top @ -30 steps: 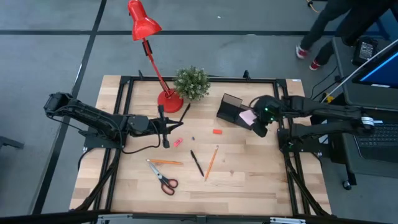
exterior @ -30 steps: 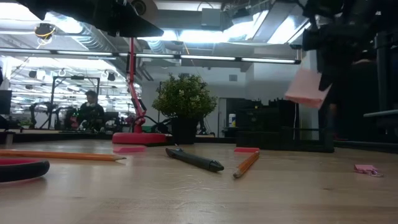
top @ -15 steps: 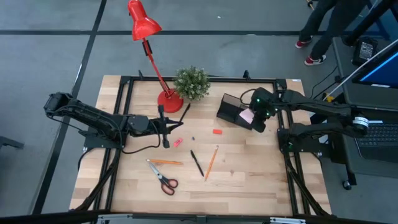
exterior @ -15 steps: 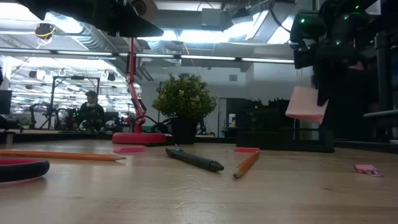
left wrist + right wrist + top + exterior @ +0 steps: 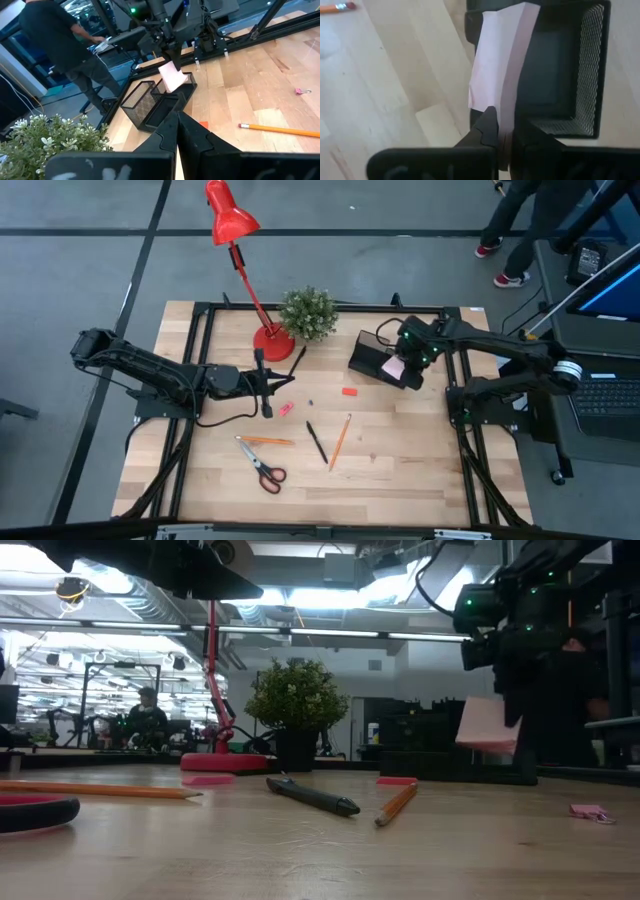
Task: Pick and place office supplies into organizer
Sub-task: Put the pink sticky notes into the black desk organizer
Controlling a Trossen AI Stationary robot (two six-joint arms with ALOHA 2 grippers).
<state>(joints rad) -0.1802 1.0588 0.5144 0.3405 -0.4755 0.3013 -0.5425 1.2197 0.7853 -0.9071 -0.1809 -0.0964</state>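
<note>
**Pad carried in over the organizer**

Since a second ago the right gripper [image 5: 402, 366] has been moving down with the pink pad [image 5: 394, 367], and it is now hanging over the organizer [image 5: 372, 358] at the far right of the table [image 5: 400, 470]. Its fingers are pinching the pad by one edge; in the right wrist view the pad [image 5: 501, 65] is dangling above an open mesh compartment [image 5: 560, 80], clear of its floor.

The left gripper [image 5: 268, 385] is waiting at mid-left of the table, fingers pressed together and holding nothing, near the lamp [image 5: 240, 240] base.

Other supplies are lying on the table: scissors [image 5: 262, 467] near left, two pencils [image 5: 340, 441] and a pen [image 5: 316, 442] in the middle, a red eraser [image 5: 349, 391] just left of the organizer, and a pink eraser [image 5: 285, 409] beside the left gripper. A plant [image 5: 307, 314] is standing at the far edge.
</note>
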